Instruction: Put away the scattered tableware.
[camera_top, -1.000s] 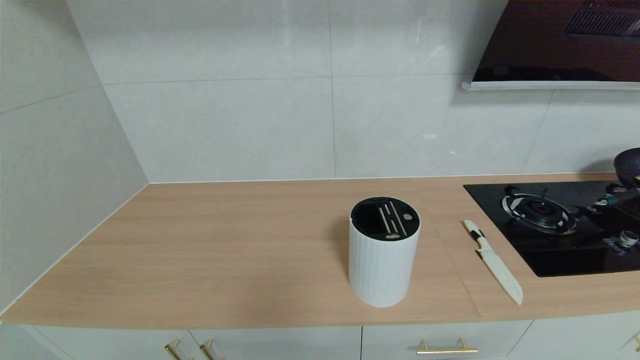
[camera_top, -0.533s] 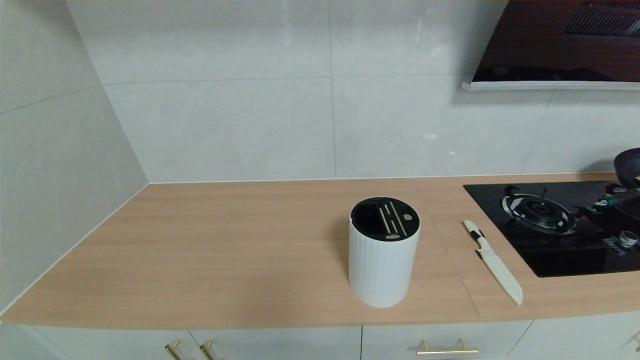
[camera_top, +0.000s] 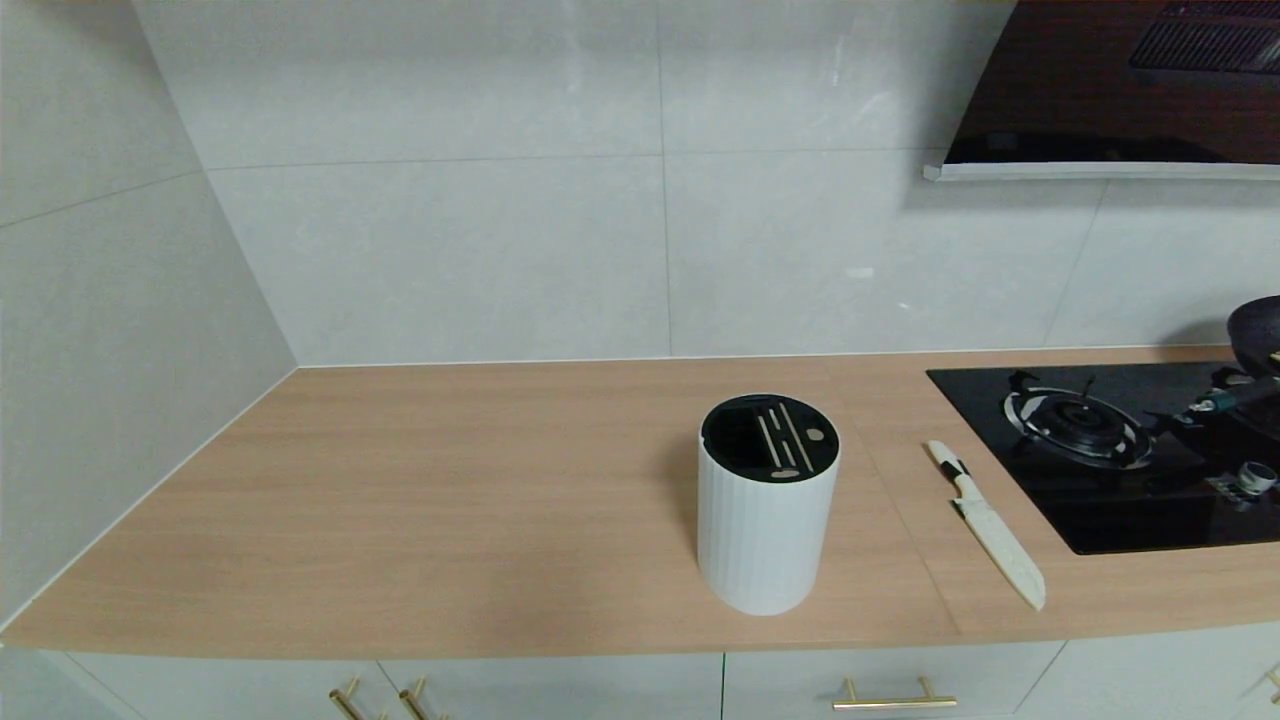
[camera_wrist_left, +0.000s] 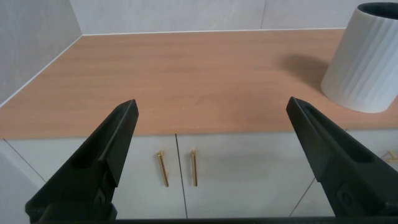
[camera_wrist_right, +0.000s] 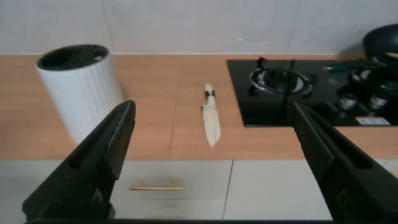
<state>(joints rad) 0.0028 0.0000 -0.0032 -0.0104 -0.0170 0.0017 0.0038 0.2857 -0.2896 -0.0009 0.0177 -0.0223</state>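
A white knife (camera_top: 985, 522) with a speckled blade lies flat on the wooden counter (camera_top: 450, 500), between the white ribbed knife holder (camera_top: 767, 502) and the black stove (camera_top: 1110, 450). The holder stands upright, its black slotted top showing. In the right wrist view the knife (camera_wrist_right: 211, 114) lies ahead of my right gripper (camera_wrist_right: 211, 124), beyond the counter's front edge, and the holder (camera_wrist_right: 81, 90) stands off to one side. My right gripper is open and holds nothing. My left gripper (camera_wrist_left: 211, 118) is open too, held in front of the cabinet doors, with the holder (camera_wrist_left: 367, 59) farther along the counter.
The stove's burner (camera_top: 1075, 420) and a dark pot (camera_top: 1255, 330) sit at the far right, under a range hood (camera_top: 1110, 90). Tiled walls close the back and left. White cabinet fronts with brass handles (camera_top: 893, 697) run below the counter's front edge.
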